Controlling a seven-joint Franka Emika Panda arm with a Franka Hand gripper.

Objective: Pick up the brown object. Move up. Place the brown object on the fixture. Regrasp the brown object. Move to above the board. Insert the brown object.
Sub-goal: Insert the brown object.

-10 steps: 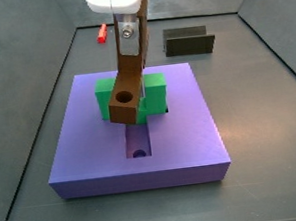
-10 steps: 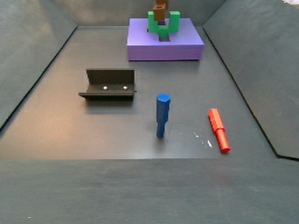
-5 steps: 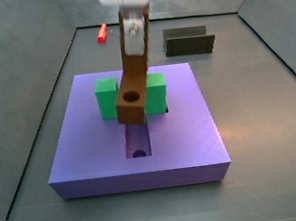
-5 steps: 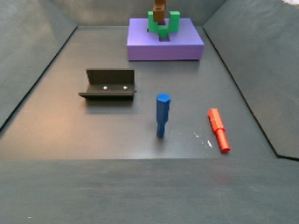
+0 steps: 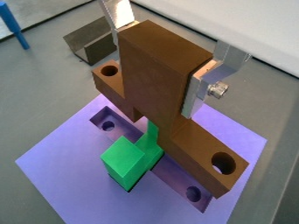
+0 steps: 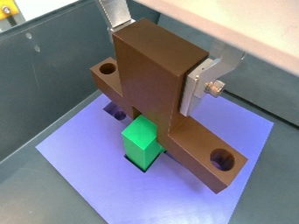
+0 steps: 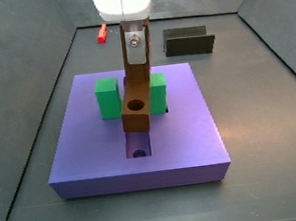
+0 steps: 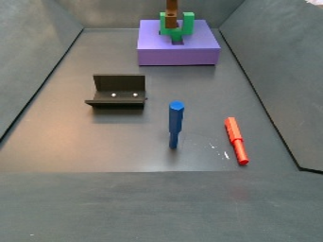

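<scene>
My gripper (image 7: 131, 42) is shut on the brown object (image 7: 136, 84) and holds it upright above the purple board (image 7: 182, 144). The block is held above the green U-shaped block (image 7: 107, 99), its round hole low and its bottom end above the slot (image 7: 137, 144). In both wrist views the silver fingers (image 5: 223, 68) (image 6: 211, 75) clamp the brown object (image 5: 158, 79) (image 6: 152, 79) from two sides, over the green block (image 6: 142, 144). In a side view, the brown object (image 8: 172, 19) hangs from the gripper above the board (image 8: 178, 49).
The fixture (image 8: 117, 92) (image 7: 188, 41) stands on the floor away from the board. A blue peg (image 8: 176, 124) stands upright and a red peg (image 8: 236, 140) lies near it. Dark walls enclose the floor.
The brown object has swung from tilted to upright. It has come down a little, still above the green block, with its bottom end lower toward the slot. The gripper stays shut on it.
</scene>
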